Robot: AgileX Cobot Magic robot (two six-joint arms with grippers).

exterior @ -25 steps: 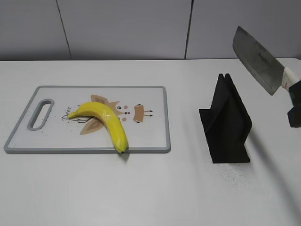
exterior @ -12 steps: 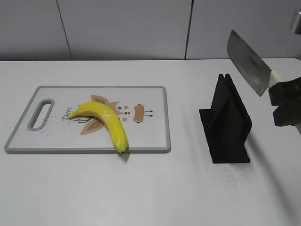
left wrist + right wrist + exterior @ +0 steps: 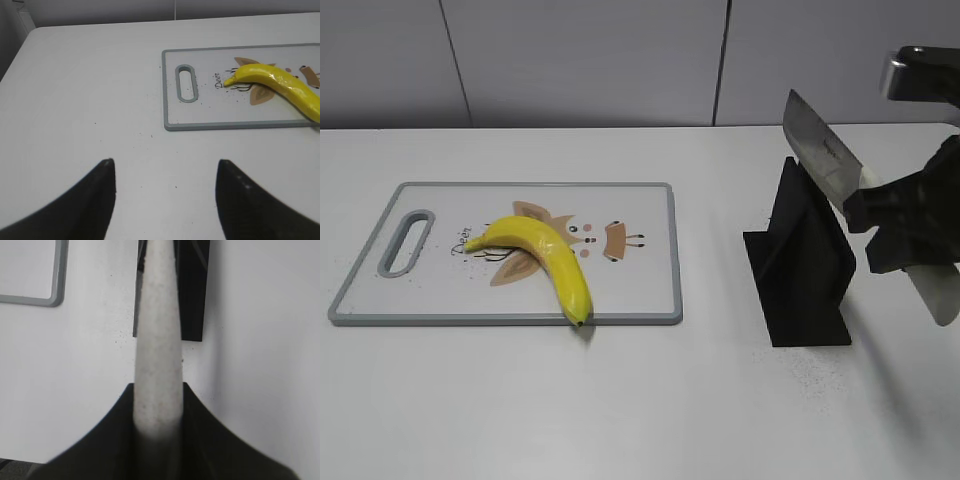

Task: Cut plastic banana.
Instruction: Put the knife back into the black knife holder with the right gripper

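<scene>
Right gripper [image 3: 898, 232] is clamped on the pale handle of a cleaver [image 3: 823, 155], holding it in the air above the black knife stand [image 3: 800, 262] on the right of the white table [image 3: 620, 400]. Its broad grey blade slants up and to the left, over the top of the stand, without touching it as far as the exterior view shows. From the right wrist camera the white handle [image 3: 157, 360] runs straight up between the two dark fingers [image 3: 100, 440], with the stand behind it.

Left gripper [image 3: 165, 195] hangs over bare table, well short of the cutting board [image 3: 172, 107] — its two dark fingers stand wide apart with nothing between them.

On the left of the table lies the white board with a grey rim and a handle slot at its left end. Across its cartoon print lies the banana [image 3: 542, 252] — bright yellow, curved, stem end pointing left, dark tip just over the near edge of the board.
</scene>
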